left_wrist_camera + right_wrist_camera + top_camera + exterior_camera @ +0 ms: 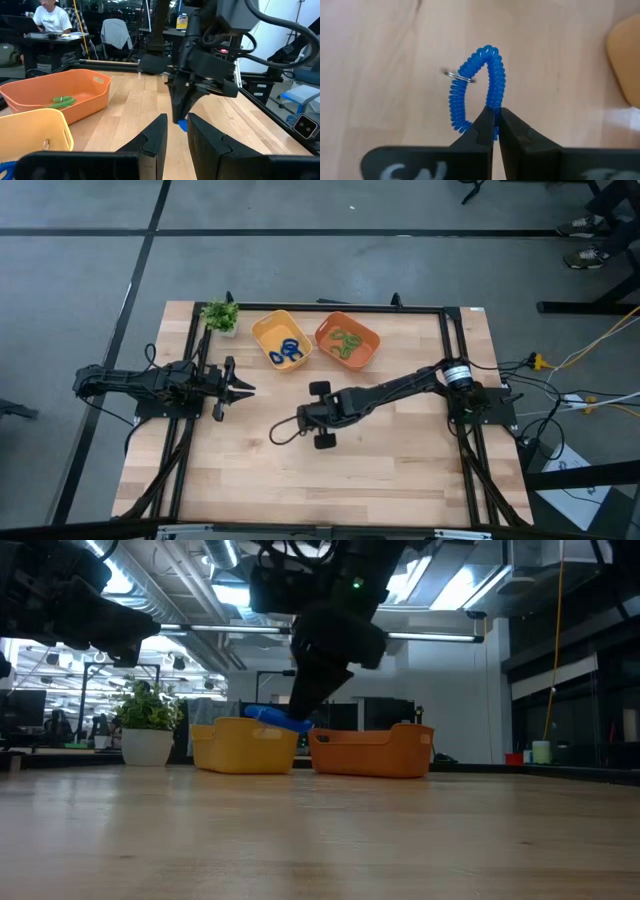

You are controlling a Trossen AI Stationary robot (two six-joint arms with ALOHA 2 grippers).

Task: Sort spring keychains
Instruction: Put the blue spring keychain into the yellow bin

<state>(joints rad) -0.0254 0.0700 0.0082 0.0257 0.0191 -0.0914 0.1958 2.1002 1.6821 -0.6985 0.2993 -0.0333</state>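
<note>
Right wrist view gives me the clearest read: my right gripper [494, 125] is pinched closed on a blue keychain [477, 87], its two fingers meeting on one side of the coil, with a small metal ring [461, 76] hanging off the opposite side. The loop hangs clear above the wooden table [380, 60].

From the high view, I take the yellow tray [281, 340] as my landmark. The right gripper [318, 415] sits well in front of that tray, toward the table's near edge, over bare wood. Inside the tray lie more blue keychains [289, 352]. Just beside it on the right arm's side, touching or nearly so, stands the orange tray [348, 340] holding green keychains [347, 341]. On the tray's other side, at the table's far corner, is a small potted plant [220, 315].

My left gripper [243, 389] waits near the yellow tray's front, on the left arm's side, fingers parted with a narrow gap as the left wrist view shows.
</note>
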